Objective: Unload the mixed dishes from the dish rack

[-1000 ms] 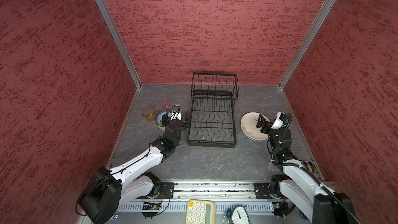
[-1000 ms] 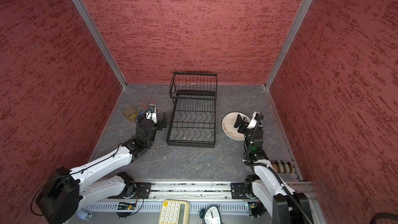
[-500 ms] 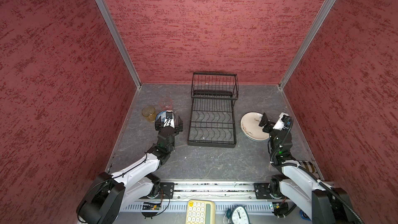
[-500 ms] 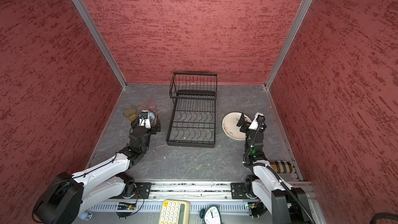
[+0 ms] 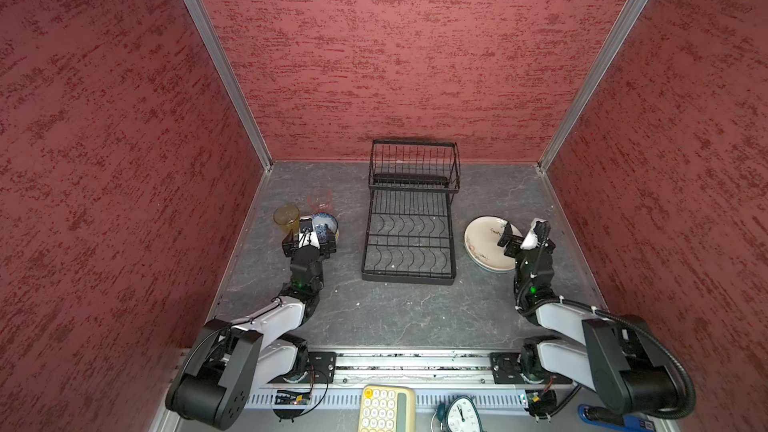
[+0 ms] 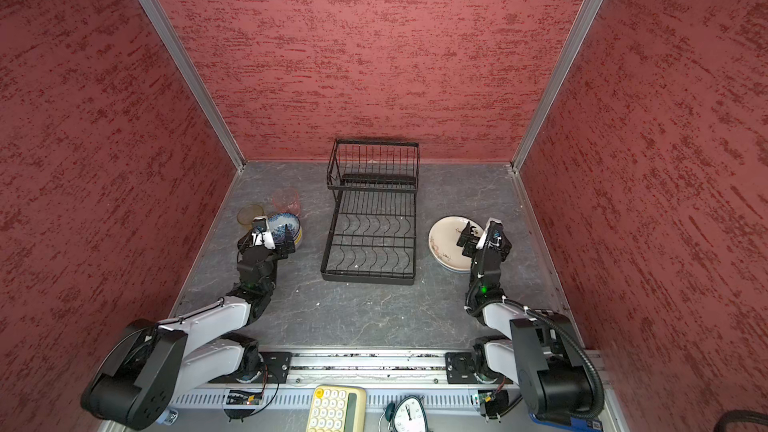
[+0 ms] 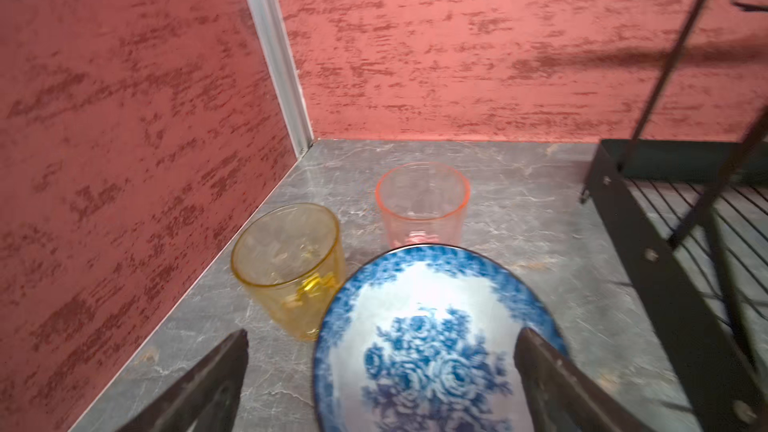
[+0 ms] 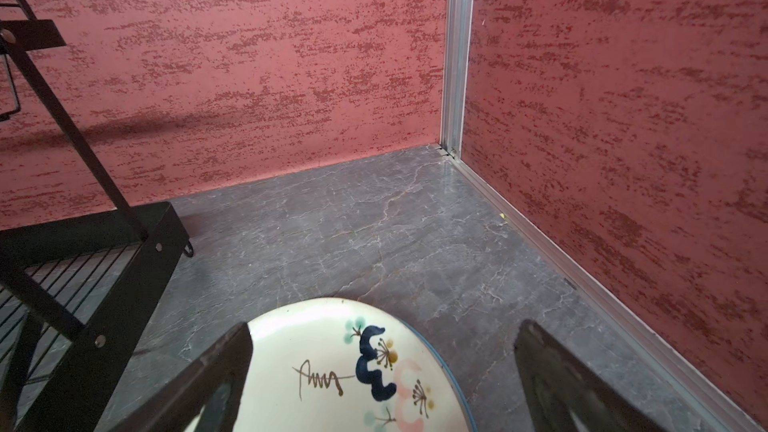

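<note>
Both jaws released beside the dish rack (image 5: 409, 179).
Left jaws at blue-white bowl (image 7: 432, 326); right jaws at cream plate (image 8: 316, 351).

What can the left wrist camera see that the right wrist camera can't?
Only the left wrist view shows an amber tumbler and a pink tumbler standing upright on the floor. It also shows a blue-and-white bowl close to the open left end effector.
Only the right wrist view shows a cream plate with painted flowers, close to the open right end effector.
Both views show a black edge of the dish rack, the red walls and the grey floor.
</note>
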Controlling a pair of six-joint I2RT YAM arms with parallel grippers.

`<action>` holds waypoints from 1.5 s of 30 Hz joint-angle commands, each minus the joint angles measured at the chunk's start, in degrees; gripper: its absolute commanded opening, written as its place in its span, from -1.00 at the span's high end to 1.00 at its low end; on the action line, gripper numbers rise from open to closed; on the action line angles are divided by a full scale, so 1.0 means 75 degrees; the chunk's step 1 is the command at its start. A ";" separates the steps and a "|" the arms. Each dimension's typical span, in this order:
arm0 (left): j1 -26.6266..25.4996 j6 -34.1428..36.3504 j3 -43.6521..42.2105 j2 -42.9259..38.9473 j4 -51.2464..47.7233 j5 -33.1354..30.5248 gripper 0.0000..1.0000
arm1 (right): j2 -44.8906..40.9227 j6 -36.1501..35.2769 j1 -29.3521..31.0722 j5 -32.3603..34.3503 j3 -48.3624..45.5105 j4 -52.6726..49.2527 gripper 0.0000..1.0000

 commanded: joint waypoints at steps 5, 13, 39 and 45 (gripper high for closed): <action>0.0785 -0.0318 0.0431 0.1210 0.1251 0.1143 -0.99 | 0.0989 -0.0540 0.0034 0.0579 -0.0133 0.2080 -0.98; 0.1126 -0.0253 0.0771 0.2394 0.1770 0.1865 -0.99 | 0.1938 -0.0687 0.0034 0.0539 -0.0155 0.3102 -0.98; 0.1531 -0.0404 0.1280 0.2920 0.1205 0.2860 -0.99 | 0.2347 -0.0135 -0.0768 -0.1011 0.0782 0.1423 -0.98; 0.1534 -0.0414 0.1282 0.2919 0.1210 0.2862 -0.99 | 0.2405 -0.0136 -0.0763 -0.0943 0.0818 0.1440 -0.98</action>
